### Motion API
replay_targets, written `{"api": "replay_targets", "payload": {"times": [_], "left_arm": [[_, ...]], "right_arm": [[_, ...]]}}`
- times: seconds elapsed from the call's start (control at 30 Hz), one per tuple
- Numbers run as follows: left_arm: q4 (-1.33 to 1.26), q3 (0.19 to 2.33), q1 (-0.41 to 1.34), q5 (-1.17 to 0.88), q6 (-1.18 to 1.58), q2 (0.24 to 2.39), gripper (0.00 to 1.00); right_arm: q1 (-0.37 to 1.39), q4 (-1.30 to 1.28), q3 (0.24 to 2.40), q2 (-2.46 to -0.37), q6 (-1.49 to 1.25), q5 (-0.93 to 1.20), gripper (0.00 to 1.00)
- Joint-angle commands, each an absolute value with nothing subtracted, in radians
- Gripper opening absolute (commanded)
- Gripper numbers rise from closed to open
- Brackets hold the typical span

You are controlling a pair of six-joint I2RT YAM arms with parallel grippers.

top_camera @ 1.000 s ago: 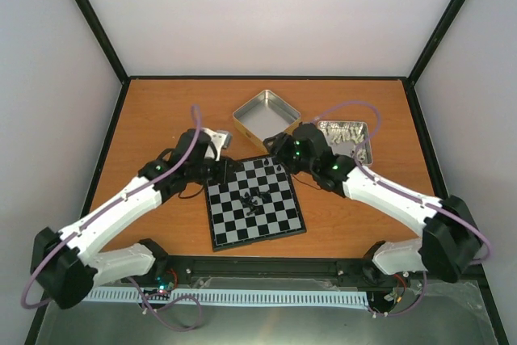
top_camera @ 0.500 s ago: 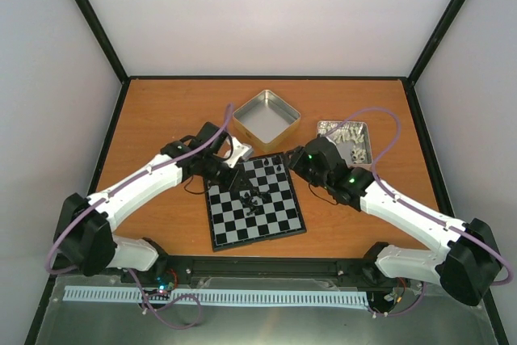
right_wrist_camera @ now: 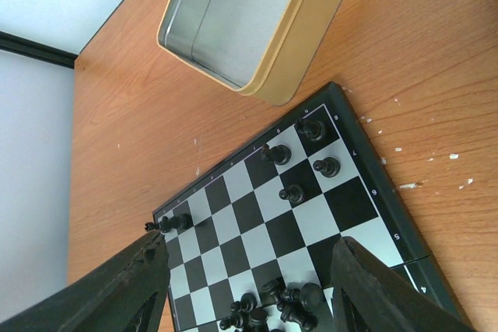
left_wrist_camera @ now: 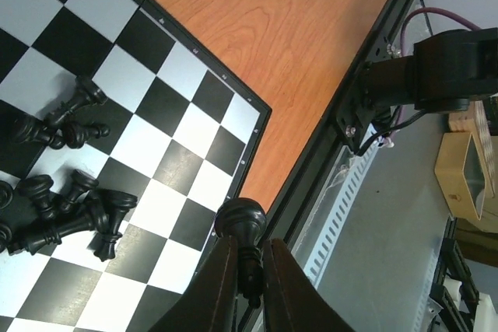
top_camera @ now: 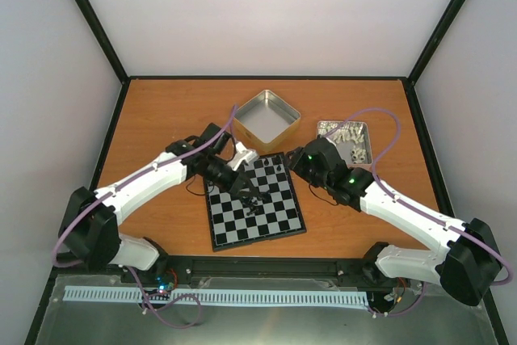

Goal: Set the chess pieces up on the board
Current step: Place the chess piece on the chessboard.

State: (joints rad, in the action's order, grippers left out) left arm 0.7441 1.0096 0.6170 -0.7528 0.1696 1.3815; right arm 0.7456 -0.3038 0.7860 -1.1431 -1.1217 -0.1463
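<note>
Holding a piece (left_wrist_camera: pixel 240 221) ready for the board (left_wrist_camera: pixel 187 165), the left gripper (left_wrist_camera: pixel 247 260) has its jaws pinched on it; the right gripper (right_wrist_camera: pixel 249 270) has its jaws wide, empty.

Light: bright, even, diffuse; source unseen. Shadows: faint, soft-edged, under the arms (top_camera: pixel 145 183) on the table (top_camera: pixel 161 111). Glare: mild sheen on tin (top_camera: pixel 266 115) floor and pale board (left_wrist_camera: pixel 140 145) squares. Focus: board sharp in both wrist views; left fingers (left_wrist_camera: pixel 214 293) and right fingers (right_wrist_camera: pixel 132 293) dark, blurred near the lens; piece (left_wrist_camera: pixel 241 223) between left fingers fairly crisp. Top view coarse.
</note>
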Motion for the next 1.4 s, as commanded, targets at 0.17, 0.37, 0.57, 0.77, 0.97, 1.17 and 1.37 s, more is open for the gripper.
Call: {"api": "replay_targets", "payload": {"times": [0.17,0.37,0.57,0.77,0.97,1.17,1.37], "left_arm": [[0.846,1.110,0.602,-0.531,0.191,1.502,0.01],[0.913,1.228,0.564,-0.334,0.204,1.574,0.01],[0.969,1.321,0.558,-0.125,0.186,1.712,0.01],[0.979,1.377,0.540,0.020,0.200,1.827,0.01],[0.966,1.425,0.529,0.035,0.191,1.868,0.01],[0.951,1.433,0.527,0.022,0.183,1.896,0.02],[0.939,1.420,0.526,0.017,0.179,1.889,0.06]], "right_arm": [[0.738,-0.306,0.758,-1.107,-1.112,-0.192,0.57],[0.736,-0.300,0.743,-1.090,-1.103,-0.203,0.57],[0.732,-0.302,0.739,-1.087,-1.088,-0.206,0.57],[0.730,-0.315,0.736,-1.073,-1.082,-0.208,0.57],[0.729,-0.321,0.738,-1.066,-1.083,-0.211,0.57],[0.729,-0.323,0.739,-1.071,-1.089,-0.207,0.57],[0.729,-0.330,0.740,-1.066,-1.088,-0.212,0.57]]}}
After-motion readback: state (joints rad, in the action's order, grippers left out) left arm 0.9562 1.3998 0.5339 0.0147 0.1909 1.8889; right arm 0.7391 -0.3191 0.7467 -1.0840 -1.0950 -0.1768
